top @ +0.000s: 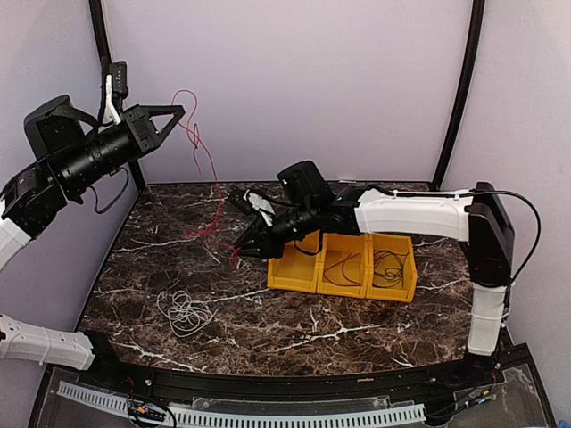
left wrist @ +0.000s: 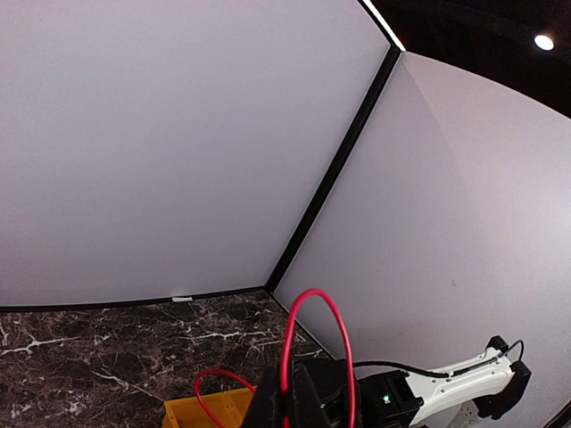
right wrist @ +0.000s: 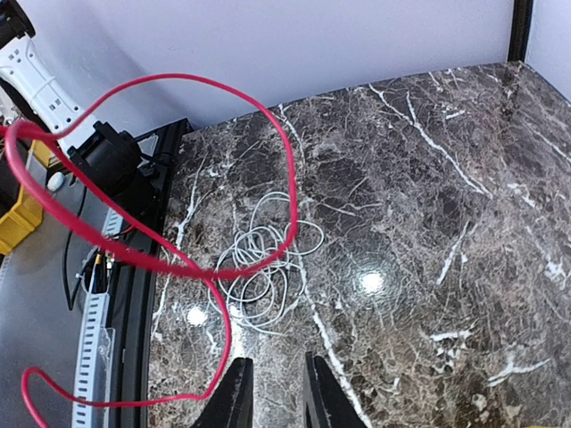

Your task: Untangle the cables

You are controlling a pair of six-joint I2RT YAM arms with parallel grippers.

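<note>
My left gripper (top: pixel 178 111) is raised high at the far left and shut on the red cable (top: pixel 203 160). The cable hangs from it above the table, and its lower part runs towards my right gripper (top: pixel 241 248). In the left wrist view the fingers (left wrist: pixel 268 406) pinch the red cable (left wrist: pixel 308 299), which loops above them. My right gripper (right wrist: pixel 272 366) is open with a narrow empty gap, and the red cable (right wrist: pixel 223 267) loops just ahead and left of it. The white cable (top: pixel 185 310) lies coiled on the table, also in the right wrist view (right wrist: pixel 268 254). The black cable (top: pixel 390 266) lies in the right yellow bin.
Three yellow bins (top: pixel 294 278) stand in a row right of centre, under the right arm. The middle bin holds a thin dark wire (top: pixel 343 267). Dark marble table (top: pixel 294 330) with purple walls behind and black corner posts.
</note>
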